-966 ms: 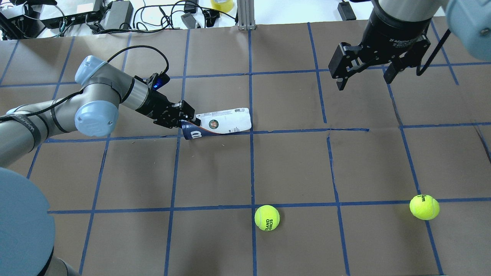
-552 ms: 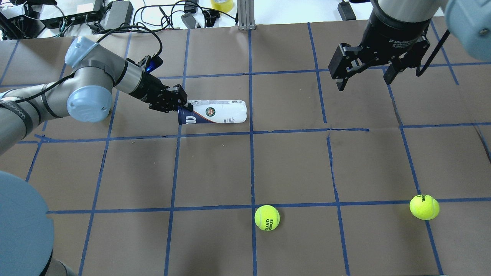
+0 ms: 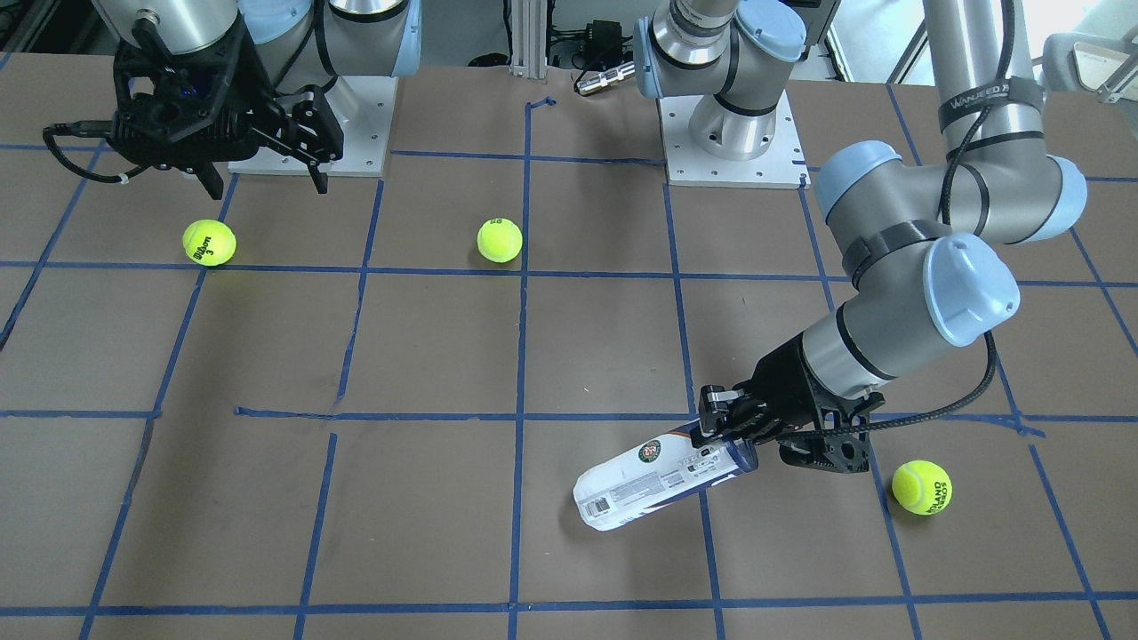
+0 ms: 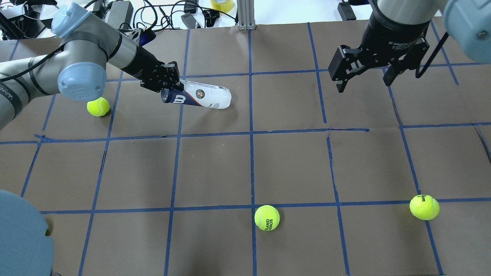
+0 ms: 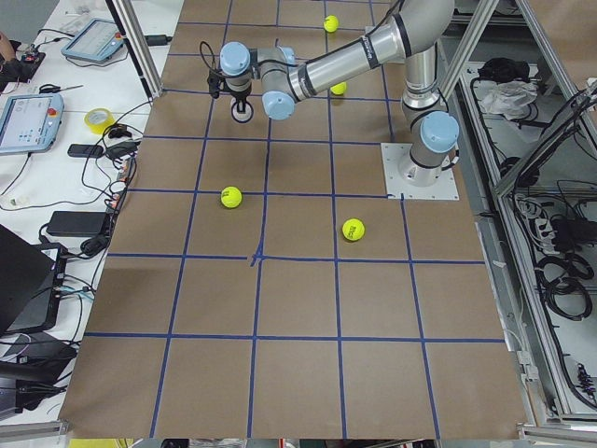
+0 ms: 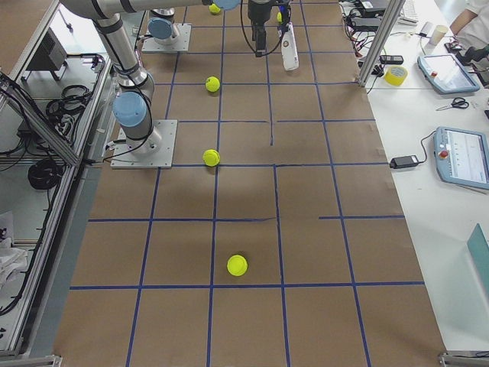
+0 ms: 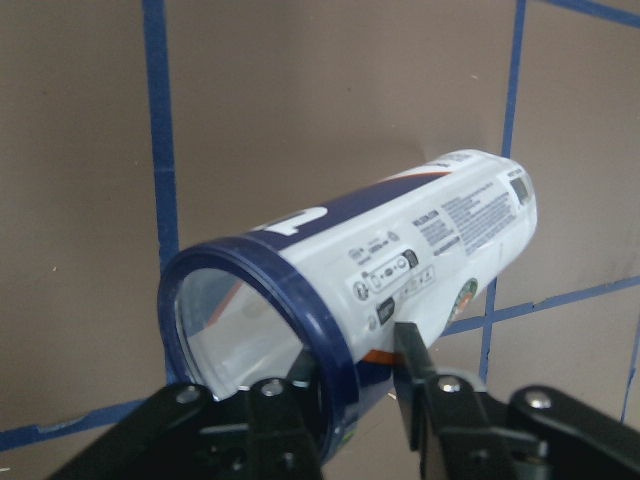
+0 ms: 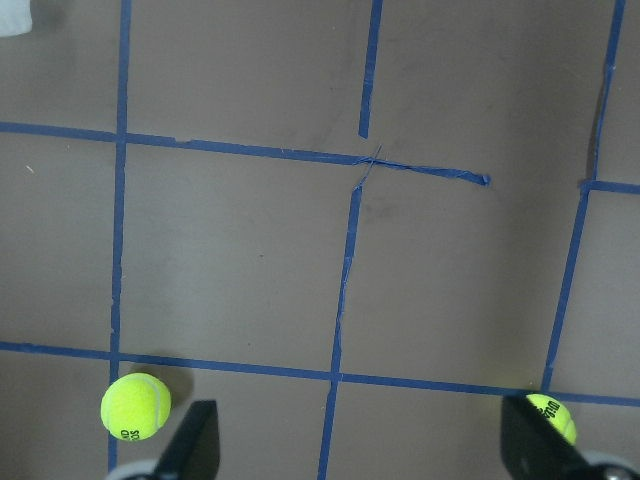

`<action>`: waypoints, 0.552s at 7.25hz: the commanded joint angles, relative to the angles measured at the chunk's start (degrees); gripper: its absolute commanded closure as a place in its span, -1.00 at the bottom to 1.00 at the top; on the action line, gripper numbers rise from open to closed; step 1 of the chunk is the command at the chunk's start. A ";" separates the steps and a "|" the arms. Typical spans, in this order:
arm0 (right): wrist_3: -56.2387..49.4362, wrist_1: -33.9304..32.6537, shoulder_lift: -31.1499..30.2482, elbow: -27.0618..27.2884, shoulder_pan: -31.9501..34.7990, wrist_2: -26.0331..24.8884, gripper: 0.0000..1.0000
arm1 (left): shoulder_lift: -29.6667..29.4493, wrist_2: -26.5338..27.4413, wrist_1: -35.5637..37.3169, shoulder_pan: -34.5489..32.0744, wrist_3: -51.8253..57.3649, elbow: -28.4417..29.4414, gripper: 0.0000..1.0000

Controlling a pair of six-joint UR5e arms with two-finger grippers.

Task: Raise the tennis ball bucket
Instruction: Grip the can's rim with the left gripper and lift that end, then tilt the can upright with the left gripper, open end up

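Bucket: one bucket (image 4: 205, 98), a slim can; held at its navy rim end over the far left of the counter (image 4: 215, 168); tilted, rim end higher; whether the barcode end touches the counter cannot be told
Inside: the mouth faces the left wrist camera; only pale inner wall shows there
Left gripper: the left gripper (image 4: 171, 87) is clenched on the bucket, the navy rim pinched between its fingers
Right gripper: the right gripper (image 4: 363, 83) is released, fingers spread wide; it hangs above the far right of the counter, well apart from the bucket
Balls: three yellow-green ones show in the overhead view; left ball (image 4: 98, 106) near the bucket; middle ball (image 4: 267, 217) and right ball (image 4: 424, 207) on the near side, well apart; the left side view shows four, the fourth ball (image 5: 353, 229) near the left arm's base
Writing: bucket carries a white "W" on the navy band, a round emblem, a barcode and small print too fine to read; middle ball reads "…LAND …ARROS"; right ball reads "Wilson" with a "3"; right gripper body reads "2F Adaptive"
Tape: blue tape (image 4: 251, 168) marks a grid on the brown counter
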 commanded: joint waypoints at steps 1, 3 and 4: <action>0.77 0.07 -0.34 -0.01 0.09 0.23 -1.00 | 0.36 8.97 -6.54 -3.94 -1.36 6.57 1.00; 0.16 0.07 -0.17 0.08 0.10 0.14 -1.00 | 0.37 11.72 -7.62 -5.88 -1.36 7.39 1.00; 0.25 0.07 -0.17 0.08 0.10 0.14 -1.00 | 0.28 14.00 -8.32 -7.54 -1.02 7.47 1.00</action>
